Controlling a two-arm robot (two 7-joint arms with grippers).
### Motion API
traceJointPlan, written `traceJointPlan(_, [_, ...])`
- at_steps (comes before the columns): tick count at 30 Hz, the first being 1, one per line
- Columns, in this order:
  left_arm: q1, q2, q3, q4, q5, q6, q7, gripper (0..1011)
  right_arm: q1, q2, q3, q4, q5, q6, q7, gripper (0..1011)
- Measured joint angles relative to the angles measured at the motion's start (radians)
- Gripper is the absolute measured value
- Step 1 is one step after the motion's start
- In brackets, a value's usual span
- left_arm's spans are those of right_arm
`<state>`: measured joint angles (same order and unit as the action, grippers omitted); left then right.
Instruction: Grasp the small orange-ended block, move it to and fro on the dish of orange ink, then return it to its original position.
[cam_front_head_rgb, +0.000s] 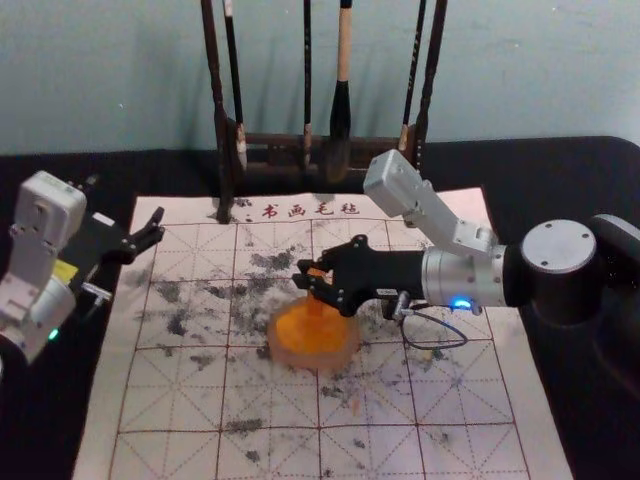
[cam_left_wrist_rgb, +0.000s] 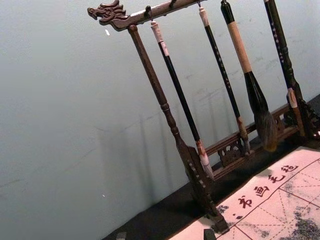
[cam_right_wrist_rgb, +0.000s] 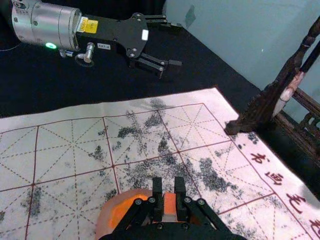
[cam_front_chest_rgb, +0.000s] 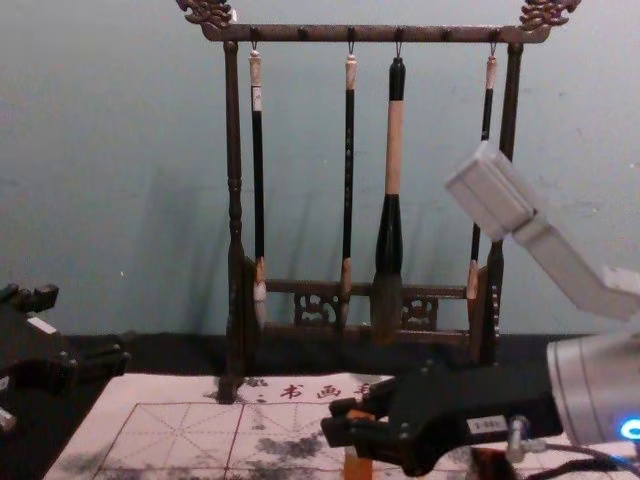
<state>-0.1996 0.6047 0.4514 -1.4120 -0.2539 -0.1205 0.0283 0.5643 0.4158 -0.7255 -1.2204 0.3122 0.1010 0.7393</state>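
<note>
Right gripper (cam_front_head_rgb: 306, 275) located in head view above twelve-o'clock side of ink dish (cam_front_head_rgb: 349, 353), arm extended from three o'clock. Jaws found nearly closed, block (cam_right_wrist_rgb: 170, 204) clamped between them. Block held upright over dish; contact with ink cannot be determined. Left gripper (cam_front_head_rgb: 158, 226) parked at ten o'clock from dish, jaws spread wide, nothing gripped. Brush rack (cam_front_head_rgb: 227, 150) sited at twelve o'clock, beyond dish.
</note>
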Motion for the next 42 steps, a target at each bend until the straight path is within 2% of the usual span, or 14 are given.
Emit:
traceJointPlan(9, [0.0, 0.0, 0.0, 0.0, 0.0, 0.0, 0.0, 1001, -0.021, 0.026, 0.01, -0.036, 0.001, 0.001, 0.001, 146])
traceJointPlan(23, [0.0, 0.0, 0.0, 0.0, 0.0, 0.0, 0.0, 1001, -0.041, 0.049, 0.001, -0.075, 0.001, 0.001, 0.021, 145])
traceJointPlan(34, [0.0, 0.0, 0.0, 0.0, 0.0, 0.0, 0.0, 1001, -0.045, 0.047, -0.014, -0.089, 0.008, 0.003, 0.037, 145])
traceJointPlan(42, [0.0, 0.0, 0.0, 0.0, 0.0, 0.0, 0.0, 1001, -0.035, 0.027, -0.025, -0.071, 0.011, 0.005, 0.037, 145])
